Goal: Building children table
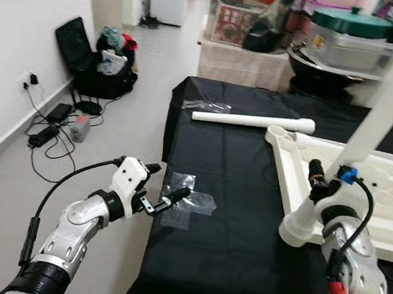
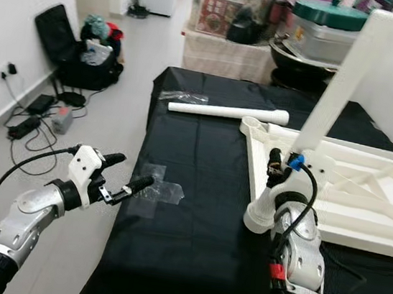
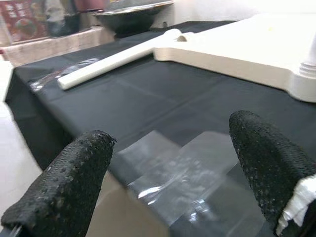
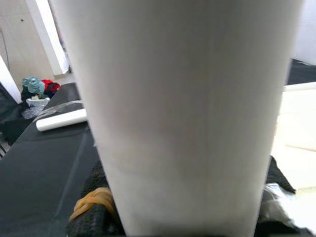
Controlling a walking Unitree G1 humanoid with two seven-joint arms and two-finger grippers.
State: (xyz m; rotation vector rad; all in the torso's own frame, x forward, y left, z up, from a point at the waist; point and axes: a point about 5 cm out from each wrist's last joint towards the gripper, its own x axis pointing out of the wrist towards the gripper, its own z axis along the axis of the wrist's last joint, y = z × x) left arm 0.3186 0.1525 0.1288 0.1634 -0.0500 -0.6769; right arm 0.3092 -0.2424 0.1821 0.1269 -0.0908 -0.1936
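Observation:
An upside-down white table top lies on the right of the black-covered table. My right gripper is shut on a white table leg. The leg stands tilted, with its flared foot at the top's near-left corner. In the right wrist view the leg is close up between the black fingers. A second white leg lies loose farther back. My left gripper is open at the table's left edge, just above strips of clear tape. The left wrist view has the tape between the fingertips.
More clear tape lies by the loose leg's far end. On the floor to the left are a black bag with clothes and cables with chargers by the wall. Boxes and lidded pots stand behind the table.

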